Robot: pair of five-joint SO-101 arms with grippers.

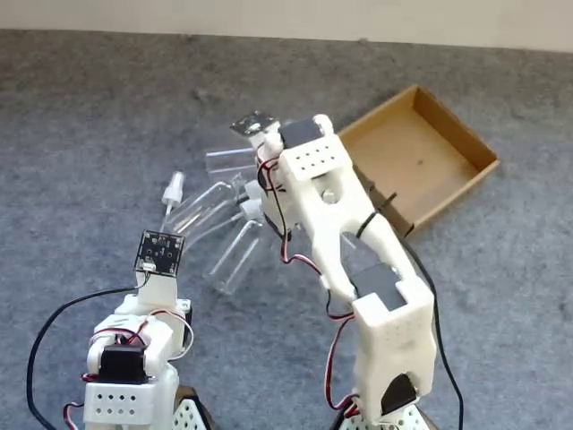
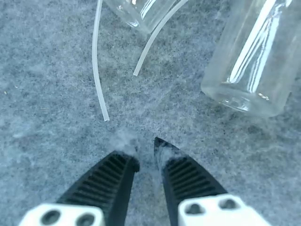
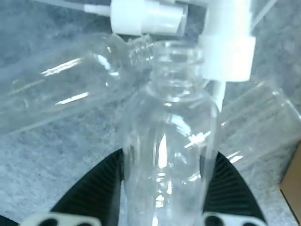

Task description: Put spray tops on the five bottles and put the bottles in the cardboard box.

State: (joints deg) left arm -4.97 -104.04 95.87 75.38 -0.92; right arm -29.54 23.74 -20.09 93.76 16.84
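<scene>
Several clear bottles lie in a loose pile on the grey carpet [image 1: 107, 116]; one [image 1: 235, 255] points toward the left arm [image 1: 134, 349]. My right gripper [image 3: 164, 160] is shut on a clear bottle [image 3: 169, 122] with a bare threaded neck. A white spray top [image 3: 228, 47] sits right beside that neck, its tube running down the bottle's side. Another spray top [image 3: 146, 16] and a lying bottle [image 3: 61, 89] are just beyond. My left gripper [image 2: 146, 153] hovers low over the carpet, slightly open and holding nothing, near two thin dip tubes [image 2: 96, 61] and a bottle base [image 2: 254, 61].
The cardboard box [image 1: 466, 134] lies open at the back right, just past the right arm [image 1: 340, 215]; its brown edge [image 3: 291, 188] is close to the held bottle. A loose spray top [image 1: 173, 188] lies left of the pile. Bare carpet stretches to the left and front.
</scene>
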